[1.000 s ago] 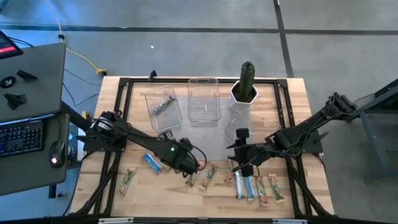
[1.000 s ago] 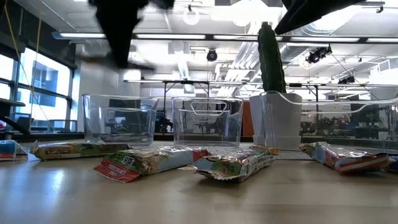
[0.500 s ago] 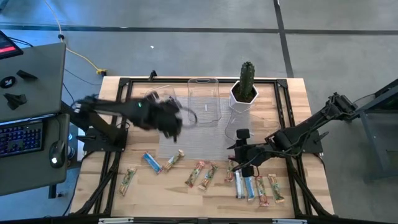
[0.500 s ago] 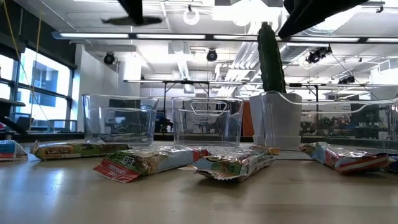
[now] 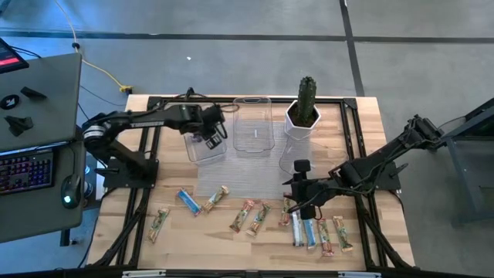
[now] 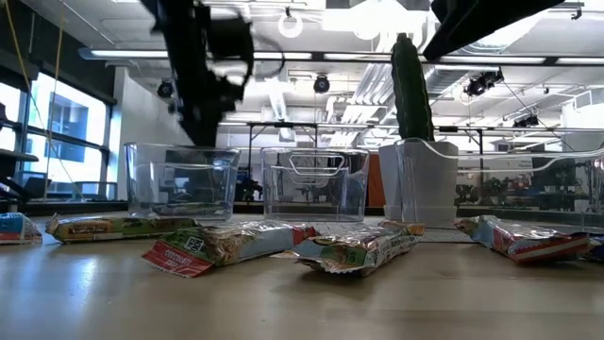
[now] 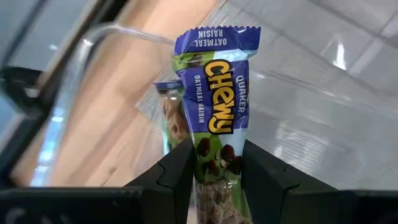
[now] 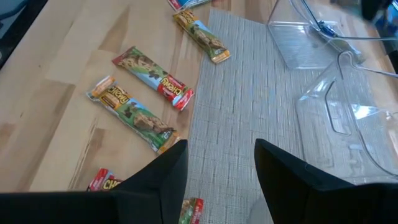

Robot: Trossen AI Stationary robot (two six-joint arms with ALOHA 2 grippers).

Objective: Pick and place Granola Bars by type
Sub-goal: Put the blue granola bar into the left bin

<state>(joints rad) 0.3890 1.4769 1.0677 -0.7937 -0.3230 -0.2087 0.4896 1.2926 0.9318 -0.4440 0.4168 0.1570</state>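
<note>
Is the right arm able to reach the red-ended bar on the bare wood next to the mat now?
Probably yes. The right gripper hangs open above the mat, and the red-ended bar lies flat just ahead with nothing over it. The left gripper is away at the left bin.

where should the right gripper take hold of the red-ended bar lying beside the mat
Grip the red-ended bar across its narrow width near the middle, coming straight down from above. It lies flat on the wooden table clear of its neighbours, so the right gripper should turn its open fingers square to the bar's long slanted edges.
</note>
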